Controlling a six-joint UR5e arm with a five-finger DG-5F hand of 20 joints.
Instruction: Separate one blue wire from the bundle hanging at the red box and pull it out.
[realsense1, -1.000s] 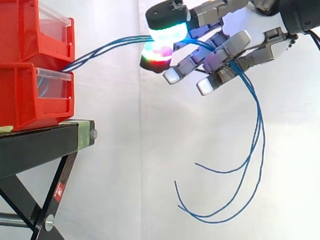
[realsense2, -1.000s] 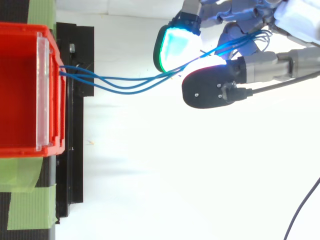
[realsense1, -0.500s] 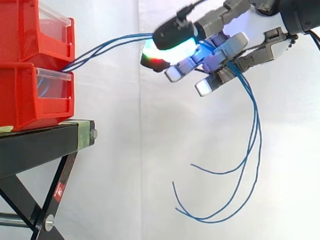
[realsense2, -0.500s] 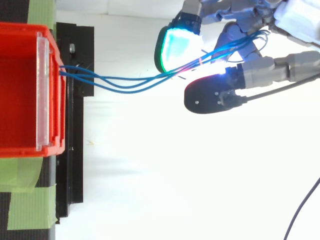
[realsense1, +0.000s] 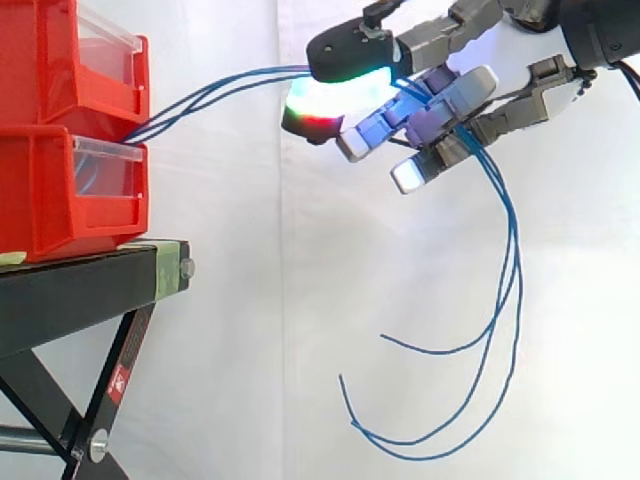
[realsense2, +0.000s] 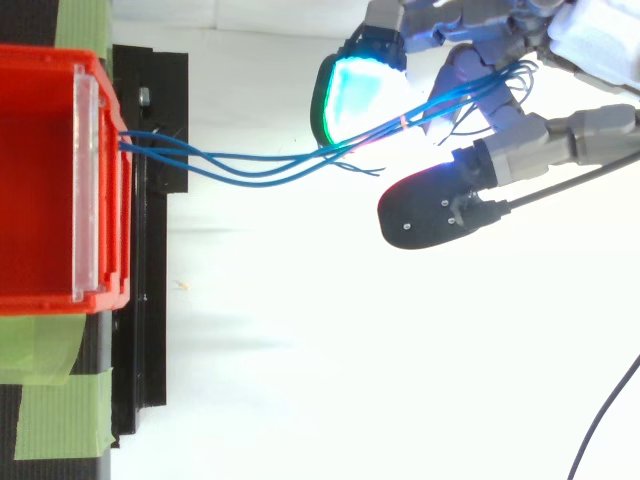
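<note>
We find the hand (realsense1: 455, 95) high and well apart from the red box (realsense1: 50, 200), its fingers nearly straight and spread, clamping nothing that we can confirm. Three blue wires (realsense2: 250, 170) run together from the gap between the stacked bins out to the hand and lie across its fingers, and their loose ends (realsense1: 420, 440) hang in long curls below. Risk noted: no single wire stands apart, so a pull from here would, in our judgement, drag the whole bundle, or let every strand slip off unpinched. A closing pinch could equally catch two strands (they bunch tightly at the hand). The top view shows a clear sideways gap between the cyan pad (realsense2: 355, 95) and the dark-backed pad (realsense2: 430, 205), with the wires at the cyan pad's edge. The side view stacks those pads as though closed. The side view, in turn, gives the hanging ends and the wires' height above the table (realsense1: 80, 275).
</note>
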